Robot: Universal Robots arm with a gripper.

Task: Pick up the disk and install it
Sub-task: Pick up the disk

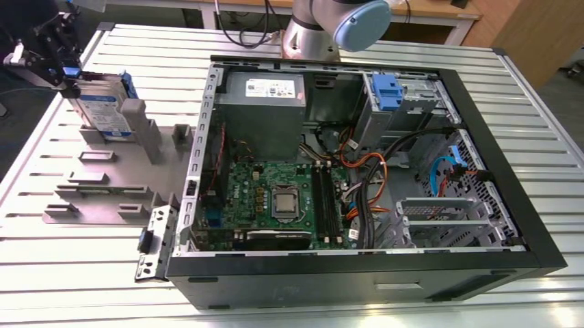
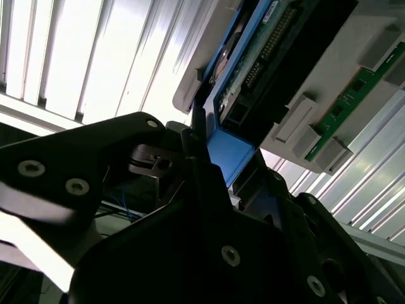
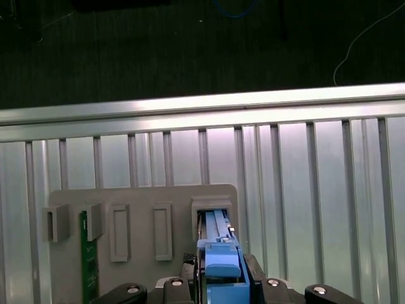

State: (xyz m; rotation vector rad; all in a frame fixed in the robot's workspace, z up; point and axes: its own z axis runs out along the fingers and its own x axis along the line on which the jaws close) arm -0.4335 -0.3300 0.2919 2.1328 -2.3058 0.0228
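The disk (image 1: 102,113) stands on edge in a slot of the grey holder plate (image 1: 109,178) at the exterior view's left, silver with a white-and-blue label and blue rails. My gripper (image 1: 65,74) sits at the disk's upper end, away from the computer. In both wrist views its dark fingers (image 3: 254,282) press against the two sides of the disk's blue end tab (image 3: 221,269), shut on it. The second wrist view shows the blue end tab (image 2: 229,155) between the fingers, and the disk's underside (image 2: 253,57) running into the holder.
The open computer case (image 1: 365,171) lies to the exterior view's right of the holder, with a grey power supply (image 1: 264,102), a motherboard (image 1: 278,198) and a drive bay with a blue bracket (image 1: 387,92). A green memory stick (image 3: 83,253) stands in another holder slot. The slatted metal table (image 1: 82,260) ends just beyond the holder.
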